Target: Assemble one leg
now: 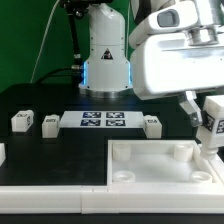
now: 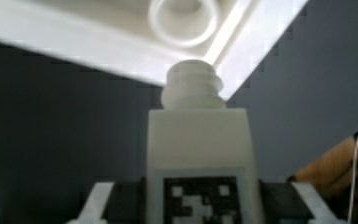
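Small white plastic block-shaped tagged leg [image 2: 197,140]: clamped between the jaws of the gripper [image 2: 199,203]. Step, judged: transfer to large white rimmed tray [image 2: 60,40]. Next: align peg tip with round socket [image 2: 190,18] ahead of jaws.

bare black worktop [image 1: 40,105] is free behind the marker board [image 1: 104,121]; loose legs [image 1: 51,123] flank the board, and the white tray [image 1: 150,147] with its raised rim walls the front.

I read a black tabletop [image 1: 40,100] across the lower field. Behind it stands a green backdrop [image 1: 25,30], crossed by dark cables [image 1: 44,45]. Lighting is bright and even.
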Controlling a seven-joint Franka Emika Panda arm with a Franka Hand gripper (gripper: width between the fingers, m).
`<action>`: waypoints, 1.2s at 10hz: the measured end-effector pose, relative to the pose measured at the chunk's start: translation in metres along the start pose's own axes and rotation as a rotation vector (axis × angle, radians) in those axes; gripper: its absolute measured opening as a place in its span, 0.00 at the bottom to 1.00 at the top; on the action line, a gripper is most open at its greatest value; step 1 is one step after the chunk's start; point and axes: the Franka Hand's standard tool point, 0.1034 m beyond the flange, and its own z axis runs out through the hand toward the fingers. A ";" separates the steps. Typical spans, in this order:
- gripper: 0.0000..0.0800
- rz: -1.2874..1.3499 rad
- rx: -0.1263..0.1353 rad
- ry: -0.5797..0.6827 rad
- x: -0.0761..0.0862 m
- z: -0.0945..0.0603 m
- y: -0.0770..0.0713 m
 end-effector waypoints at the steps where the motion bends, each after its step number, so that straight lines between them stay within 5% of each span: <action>1: 0.36 -0.003 -0.007 0.013 -0.014 -0.001 -0.002; 7: 0.36 0.001 0.009 -0.022 -0.031 0.013 -0.009; 12: 0.36 0.017 0.014 -0.022 -0.031 0.032 -0.005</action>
